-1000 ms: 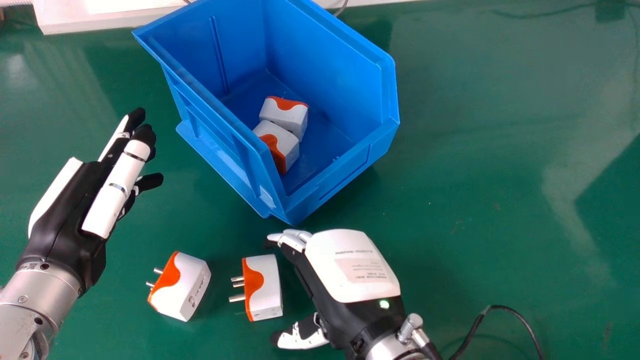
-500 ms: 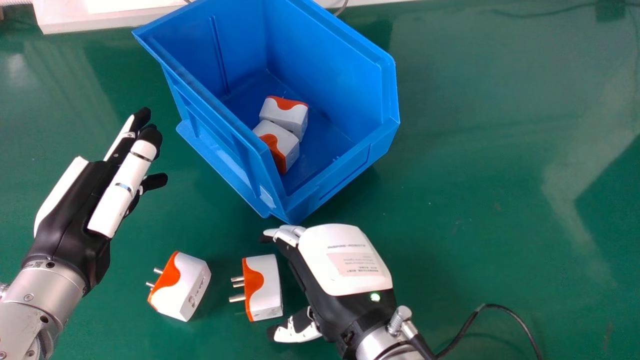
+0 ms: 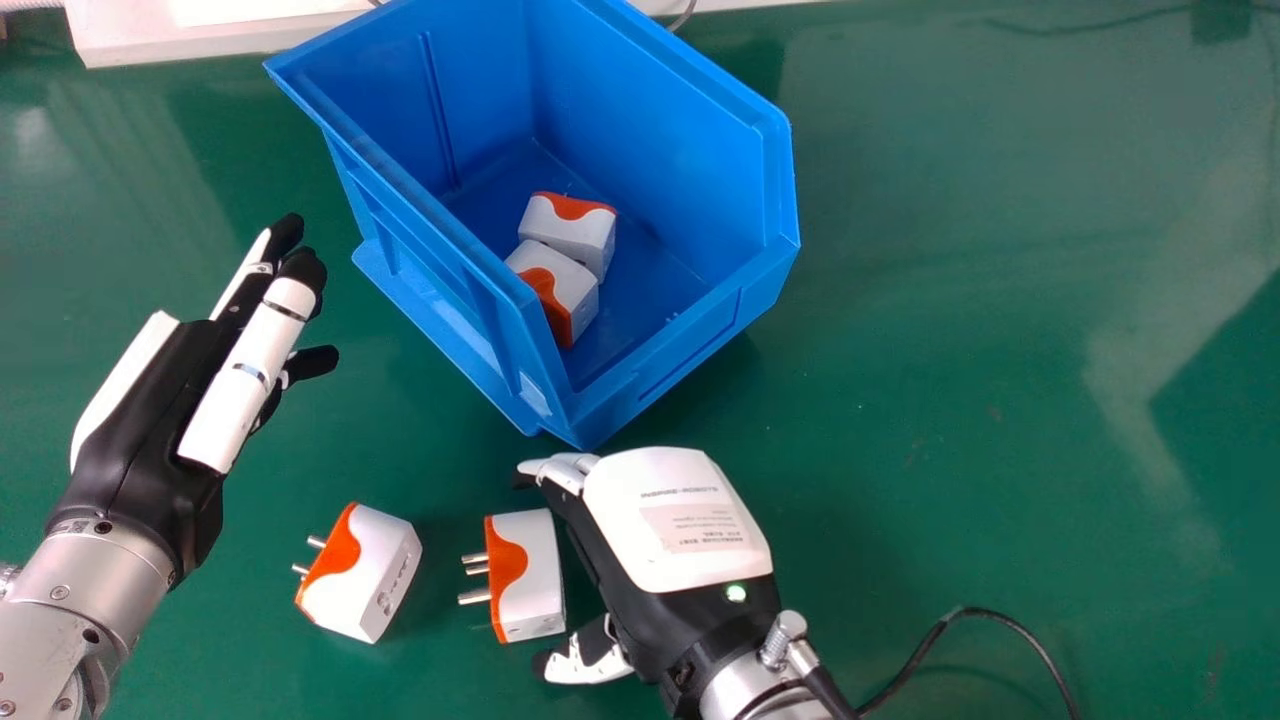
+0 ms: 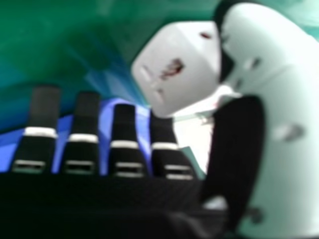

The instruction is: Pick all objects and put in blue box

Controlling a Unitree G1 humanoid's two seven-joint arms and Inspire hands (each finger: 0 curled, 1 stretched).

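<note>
I have the robot's right hand [image 3: 675, 525] low in the middle of the head view, its back turned up toward my camera, its fingers reaching out and its thumb held apart from them; a white-and-orange plug [image 3: 535, 585] sits on the green table [image 3: 950, 400] by the opening between those fingers and that thumb, its metal pins [image 3: 475, 595] pointing left, away from the hand; in the right hand view I get the plug's white body close beside the thumb [image 4: 279, 129], with the fingers spread in a row, and I cannot tell whether thumb and plug touch; a second plug [image 3: 370, 580] lies just to the left of the first, the two apart, it too with pins toward the left; my left hand [image 3: 150, 430] is at the left of the head view, fingers stretched out, holding nothing, to the left of the blue box [image 3: 650, 100]; the box stands slantwise on the table, beyond the right hand, and inside it I see two more plugs on the floor, one [image 3: 590, 235] farther back and one [image 3: 570, 280] nearer me, close together; a black cable [image 3: 1010, 615] curves over the table to the right of the right wrist, and a white surface [image 3: 120, 40] runs along the far edge of the view
</note>
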